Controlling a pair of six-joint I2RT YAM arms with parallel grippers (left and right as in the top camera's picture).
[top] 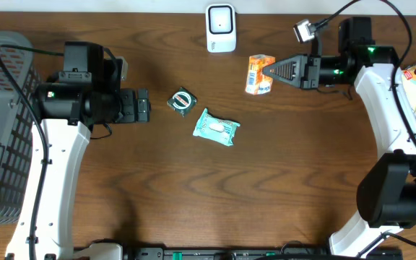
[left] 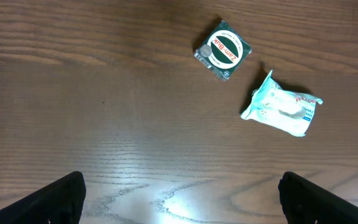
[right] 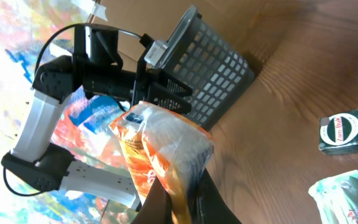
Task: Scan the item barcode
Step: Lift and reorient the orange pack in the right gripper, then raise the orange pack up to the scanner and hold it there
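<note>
So the right hand (top: 271, 72) is pinching the orange snack packet (top: 256, 72) close to the scanner (top: 221, 27); left hand (top: 144, 106) hangs spread wide and empty. I'd rotate it slowly until the barcode squarely faces that scanner.

Orange-and-white crinkled packet (top: 259, 74), pinched at one end by the right gripper (top: 271, 72). White barcode scanner (top: 221, 27) stands near it, not touching.

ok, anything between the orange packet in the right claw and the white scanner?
Nothing visible. The right claw is shut on the orange packet, and only bare table lies between it and the white scanner. The green tin and wipes pack sit off that path.
</note>
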